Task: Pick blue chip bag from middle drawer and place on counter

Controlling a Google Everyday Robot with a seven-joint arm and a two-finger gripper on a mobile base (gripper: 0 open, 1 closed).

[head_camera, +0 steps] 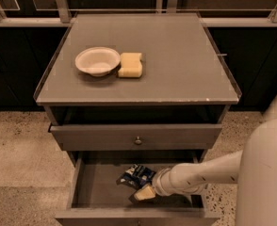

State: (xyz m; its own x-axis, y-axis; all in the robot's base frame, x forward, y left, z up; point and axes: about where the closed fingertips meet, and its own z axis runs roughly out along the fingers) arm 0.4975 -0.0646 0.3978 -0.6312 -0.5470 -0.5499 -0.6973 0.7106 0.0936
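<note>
Our pale robot hand point(143, 193), lower centre, is just beside the glossy navy foil chip bag point(135, 175) in the open grey drawer point(93, 189); its grip we cannot tell. We judge the bag light, slippery and crushable: pinch a crimped end.

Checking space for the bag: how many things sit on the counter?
2: a white bowl left of centre on the counter, a yellow sponge just right of it. The gripper is down in the middle drawer, at the blue chip bag.
</note>
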